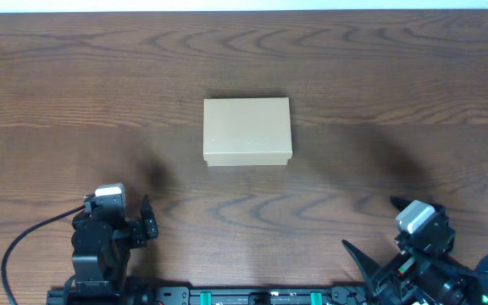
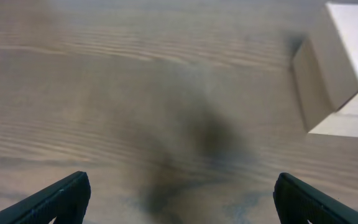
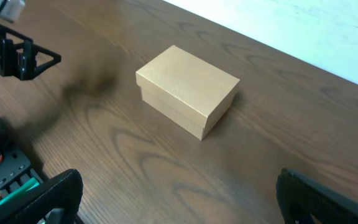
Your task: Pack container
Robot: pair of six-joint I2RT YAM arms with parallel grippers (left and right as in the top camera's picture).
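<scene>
The container is a small plain tan cardboard box with its lid down, resting on the wooden table near the middle. My left gripper sits at the near left, well short of the box, open and empty. In the left wrist view its fingers stand wide apart over bare wood, with a corner of the container at the upper right. My right gripper waits at the near right, also open and empty. The right wrist view shows the whole container ahead of the wide-apart fingers.
The wooden table ends at a far edge with a pale strip beyond it. A black cable trails from the left arm. The arm bases and a rail line the near edge.
</scene>
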